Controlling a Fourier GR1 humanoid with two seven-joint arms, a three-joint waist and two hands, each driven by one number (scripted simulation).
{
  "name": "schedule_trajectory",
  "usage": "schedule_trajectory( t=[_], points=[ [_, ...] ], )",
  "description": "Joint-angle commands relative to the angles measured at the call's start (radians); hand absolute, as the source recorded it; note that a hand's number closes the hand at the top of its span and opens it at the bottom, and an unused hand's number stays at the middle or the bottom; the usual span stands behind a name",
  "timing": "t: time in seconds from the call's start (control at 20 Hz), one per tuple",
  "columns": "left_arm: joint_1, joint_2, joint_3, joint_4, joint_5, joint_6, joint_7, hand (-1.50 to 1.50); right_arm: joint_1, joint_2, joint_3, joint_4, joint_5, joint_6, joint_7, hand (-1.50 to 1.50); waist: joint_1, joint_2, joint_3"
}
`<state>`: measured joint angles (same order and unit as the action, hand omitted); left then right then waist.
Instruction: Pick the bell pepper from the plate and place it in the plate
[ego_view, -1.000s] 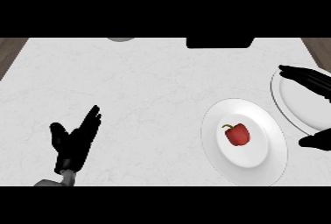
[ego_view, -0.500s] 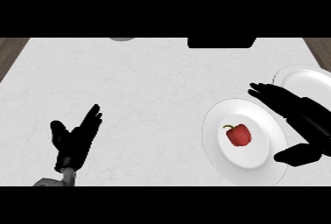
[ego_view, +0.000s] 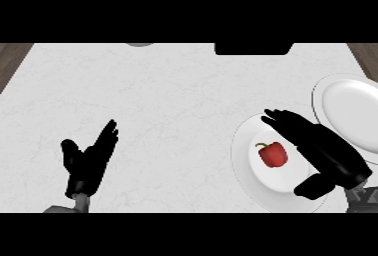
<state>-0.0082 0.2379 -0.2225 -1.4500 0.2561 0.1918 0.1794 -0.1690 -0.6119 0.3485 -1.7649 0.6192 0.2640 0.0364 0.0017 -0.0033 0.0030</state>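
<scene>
A pale marbled tabletop (ego_view: 170, 100) is carrying two plates. The bell pepper (ego_view: 274, 154) is lying on the nearer plate (ego_view: 247, 165); the right robot hand (ego_view: 319, 150), fingers open, is hovering beside it. Light, smooth, probably slippery: grasp across its body.

A white marble counter (ego_view: 170, 110) with faint grey veining fills nearly the whole view. Strips of brown wood (ego_view: 13, 56) show past its far left and far right corners. At the far edge, a black block (ego_view: 252, 48) sits right of centre, and a small grey rounded thing (ego_view: 139, 44) lies left of centre, cut off by the edge. The light is even and soft.
</scene>
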Motion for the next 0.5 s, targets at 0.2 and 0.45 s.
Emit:
schedule_trajectory(
  t=[0.2,0.45],
  points=[
    [-0.063,-0.031,0.067,0.100,-0.007,-0.059,0.026,0.00,0.085,0.063,-0.032,-0.014,0.129,-0.004,-0.052,-1.50,-0.006,0.003,-0.003],
    [0.034,-0.028,0.038,-0.012,-0.033,-0.053,0.040,0.00,0.055,0.152,0.035,0.122,0.312,-0.124,-0.023,-1.50,0.002,0.003,-0.003]
  ],
)
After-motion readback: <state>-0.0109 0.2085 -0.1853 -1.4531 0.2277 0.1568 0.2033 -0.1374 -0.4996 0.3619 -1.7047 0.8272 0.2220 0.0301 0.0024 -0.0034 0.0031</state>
